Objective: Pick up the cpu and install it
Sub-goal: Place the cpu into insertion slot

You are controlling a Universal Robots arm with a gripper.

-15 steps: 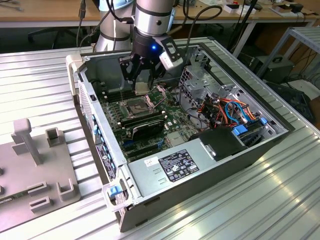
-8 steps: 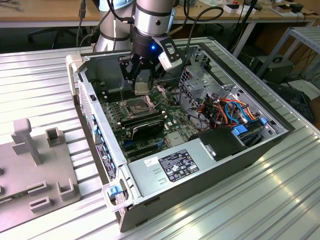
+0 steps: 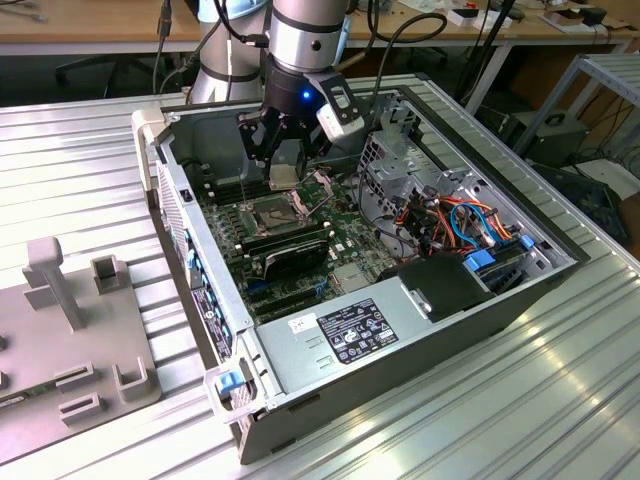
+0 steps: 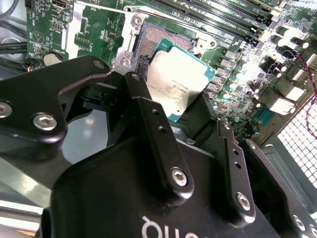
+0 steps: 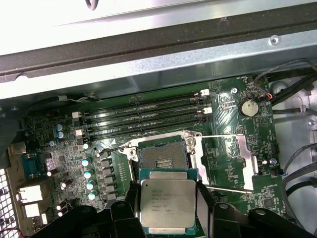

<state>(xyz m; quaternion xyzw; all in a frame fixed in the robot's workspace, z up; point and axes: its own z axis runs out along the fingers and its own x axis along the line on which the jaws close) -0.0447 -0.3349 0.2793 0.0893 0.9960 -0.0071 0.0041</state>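
One end effector grasped the cpu just above the open socket; any tilt or offset could bend its pins.

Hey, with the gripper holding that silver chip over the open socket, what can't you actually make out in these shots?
Underside of the silver-grey square cpu: faces away in both wrist views.
Dark square socket: its near edge lies behind the cpu in the first wrist view.
Socket pins: too small to tell apart in every view.
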